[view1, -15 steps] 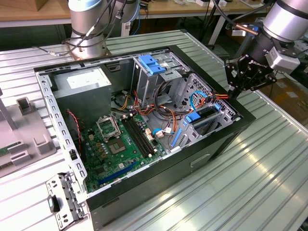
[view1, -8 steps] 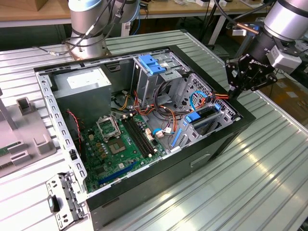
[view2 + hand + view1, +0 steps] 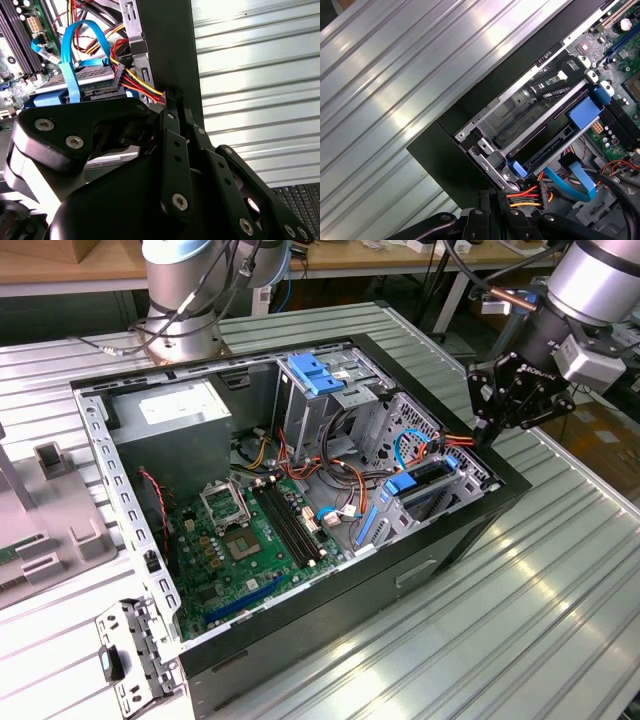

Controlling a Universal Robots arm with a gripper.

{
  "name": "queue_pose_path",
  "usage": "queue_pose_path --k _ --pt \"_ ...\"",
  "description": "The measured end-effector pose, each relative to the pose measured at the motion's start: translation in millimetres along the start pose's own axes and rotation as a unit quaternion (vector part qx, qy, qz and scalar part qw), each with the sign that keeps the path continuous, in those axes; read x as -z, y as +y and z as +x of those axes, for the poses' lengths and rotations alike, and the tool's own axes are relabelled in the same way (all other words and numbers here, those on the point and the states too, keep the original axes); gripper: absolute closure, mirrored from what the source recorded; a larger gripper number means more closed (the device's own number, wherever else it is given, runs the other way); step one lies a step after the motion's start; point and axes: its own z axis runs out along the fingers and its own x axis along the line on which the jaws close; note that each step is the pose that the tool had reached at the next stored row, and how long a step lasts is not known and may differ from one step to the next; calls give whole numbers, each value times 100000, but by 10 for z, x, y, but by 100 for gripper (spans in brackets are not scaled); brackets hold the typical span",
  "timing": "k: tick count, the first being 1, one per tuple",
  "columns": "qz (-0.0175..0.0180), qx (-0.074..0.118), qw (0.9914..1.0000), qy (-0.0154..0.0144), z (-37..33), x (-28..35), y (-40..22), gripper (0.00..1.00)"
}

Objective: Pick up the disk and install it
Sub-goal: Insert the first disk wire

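The disk (image 3: 432,480) lies slotted in the drive cage at the case corner on the exterior view's right, its blue carrier frame (image 3: 400,486) showing at the inner end. In the first wrist view the disk (image 3: 551,131) sits in the cage with a blue tab (image 3: 582,113) on it. In the second wrist view its grey top (image 3: 90,75) has a blue data cable (image 3: 70,60) looped over it. My gripper (image 3: 488,430) hovers over the case rim beside the disk, shut on some wires. Its fingertips (image 3: 172,97) grip the red and yellow power wires (image 3: 140,87).
The open computer case (image 3: 470,530) lies on a ribbed metal table (image 3: 560,580). Inside are the motherboard (image 3: 240,540), a power supply (image 3: 170,415) and a blue bracket (image 3: 315,375) on the upper cage. A grey fixture (image 3: 50,490) and a loose metal bracket (image 3: 130,655) lie on the exterior view's left.
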Motion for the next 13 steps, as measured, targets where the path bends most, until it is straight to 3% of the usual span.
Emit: queue_pose_path --k 13 --pt "122 2 100000 -107 -75 0 68 82"
